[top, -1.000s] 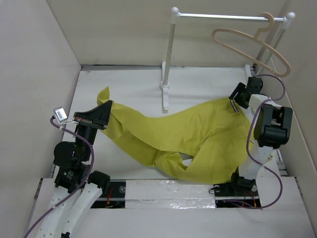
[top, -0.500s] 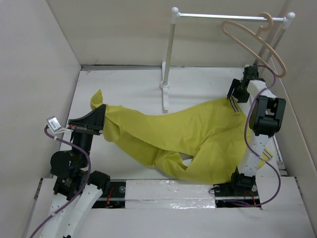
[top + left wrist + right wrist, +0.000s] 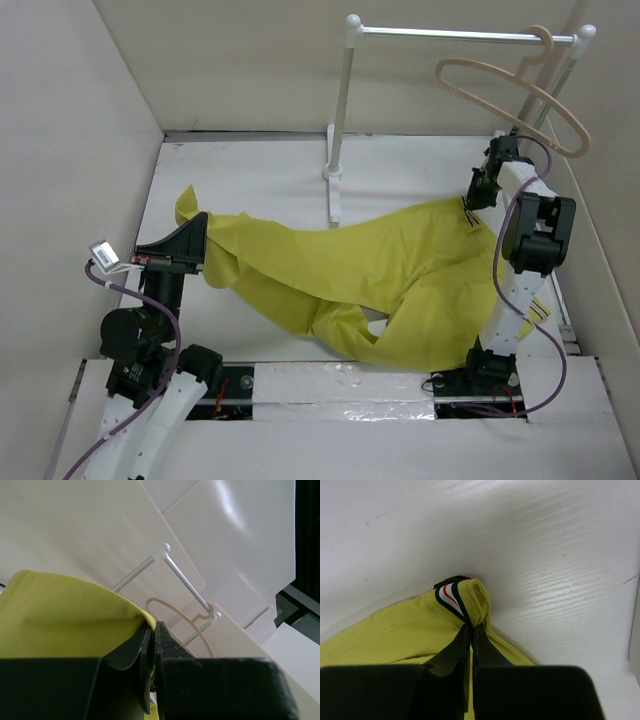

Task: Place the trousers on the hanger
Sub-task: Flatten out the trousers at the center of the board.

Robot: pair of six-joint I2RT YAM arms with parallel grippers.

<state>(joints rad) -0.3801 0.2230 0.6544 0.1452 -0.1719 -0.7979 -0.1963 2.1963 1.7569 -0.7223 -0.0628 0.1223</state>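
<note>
1. Tabletop (image 3: 260, 170): white, flat, with pale walls on the left, right and rear. It carries every item below.
2. Trousers (image 3: 380, 270): mustard-yellow cloth, spread across the tabletop from the left side to the right rear. They are creased, and the legs fold over each other near the front middle. One leg end is raised at the left, and the striped waistband sits at the right rear. The trousers are not on the hanger.
3. Rack (image 3: 341, 120): white, with two posts and a top rail, standing at the rear. The foot of the left post rests just behind the cloth.
4. Hanger (image 3: 520, 95): pale wood, hooked over the rail near the right post. It hangs tilted, apart from the trousers and above the waistband end.
5. Left fingers (image 3: 135, 652): pressed together on a fold of trouser leg, holding it up off the tabletop at the left side.
6. Right fingers (image 3: 451, 655): pinched narrow on a bunched corner of the striped waistband, low over the tabletop at the right rear.
</note>
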